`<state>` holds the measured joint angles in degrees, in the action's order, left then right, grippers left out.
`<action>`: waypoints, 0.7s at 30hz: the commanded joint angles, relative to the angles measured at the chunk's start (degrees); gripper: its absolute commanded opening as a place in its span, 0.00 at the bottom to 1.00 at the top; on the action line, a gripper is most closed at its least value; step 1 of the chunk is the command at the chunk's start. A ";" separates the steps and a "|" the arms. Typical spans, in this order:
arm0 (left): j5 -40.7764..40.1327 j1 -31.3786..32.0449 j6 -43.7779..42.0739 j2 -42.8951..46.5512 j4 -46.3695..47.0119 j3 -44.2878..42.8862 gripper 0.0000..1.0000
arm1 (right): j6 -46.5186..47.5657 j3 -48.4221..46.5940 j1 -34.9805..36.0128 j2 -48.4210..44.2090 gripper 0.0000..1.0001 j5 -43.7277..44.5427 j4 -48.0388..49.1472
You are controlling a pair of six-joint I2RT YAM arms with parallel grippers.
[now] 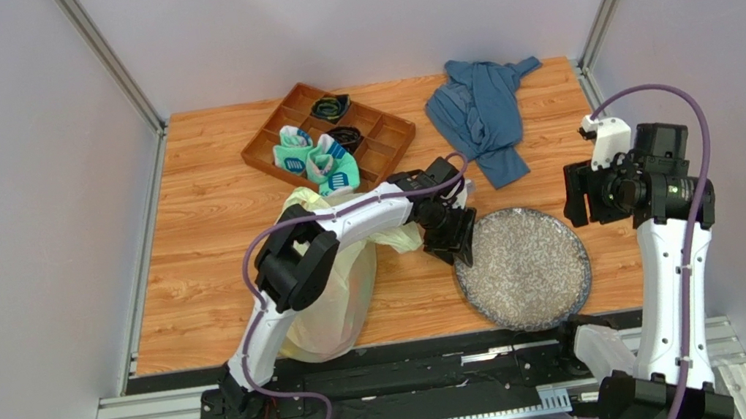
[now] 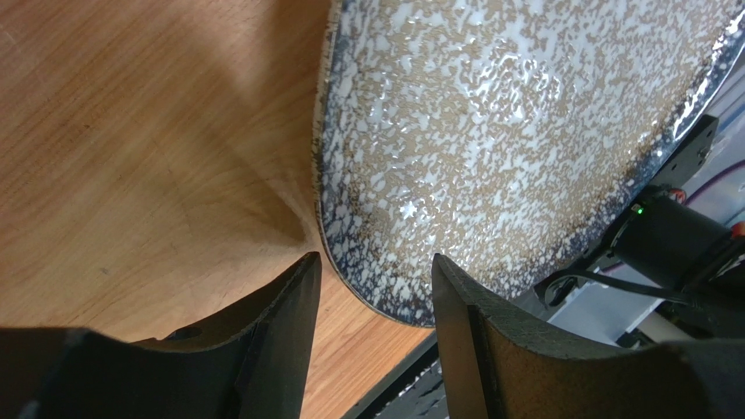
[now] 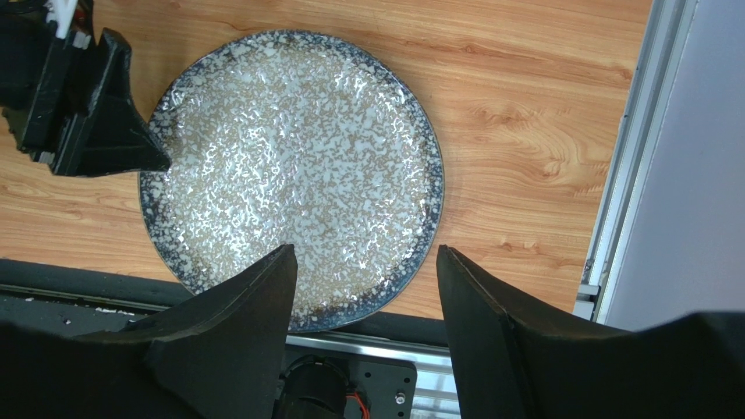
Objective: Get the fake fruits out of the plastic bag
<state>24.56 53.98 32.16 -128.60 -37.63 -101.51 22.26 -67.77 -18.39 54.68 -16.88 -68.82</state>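
Note:
The plastic bag (image 1: 346, 297), thin and pale yellow-green, lies crumpled on the table's near left, partly under my left arm. No fake fruits show in any view; whatever the bag holds is hidden. My left gripper (image 1: 458, 239) hangs just right of the bag over the left rim of a speckled plate (image 1: 525, 267). In the left wrist view this gripper (image 2: 376, 271) is open with nothing between its fingers (image 2: 280, 332). My right gripper (image 1: 573, 197) hovers at the plate's right side. It (image 3: 363, 253) is open and empty above the plate (image 3: 297, 157).
A brown divided tray (image 1: 380, 153) at the back holds teal-white rolled socks (image 1: 320, 162) and dark items. A blue cloth garment (image 1: 479, 110) lies at the back right. The black rail (image 3: 87, 284) runs along the table's near edge, and grey walls stand on both sides.

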 commanded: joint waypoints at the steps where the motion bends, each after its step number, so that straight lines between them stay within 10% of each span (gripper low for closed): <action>1: 2.42 -0.27 5.18 -1.13 1.68 -0.79 0.57 | -1.60 0.18 0.11 -2.38 0.64 -1.57 -1.58; 12: 2.79 -3.25 4.76 -2.02 2.83 1.58 0.00 | -2.57 0.71 0.20 -2.47 0.64 -2.27 -1.85; 21: -4.95 -8.45 -3.16 3.42 -2.10 5.69 0.00 | -5.30 0.62 0.11 0.96 0.64 -6.84 0.70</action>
<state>30.76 48.16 36.75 -130.96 -35.03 -99.55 19.16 -67.00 -18.39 54.94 -20.34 -70.81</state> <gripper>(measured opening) 0.021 0.639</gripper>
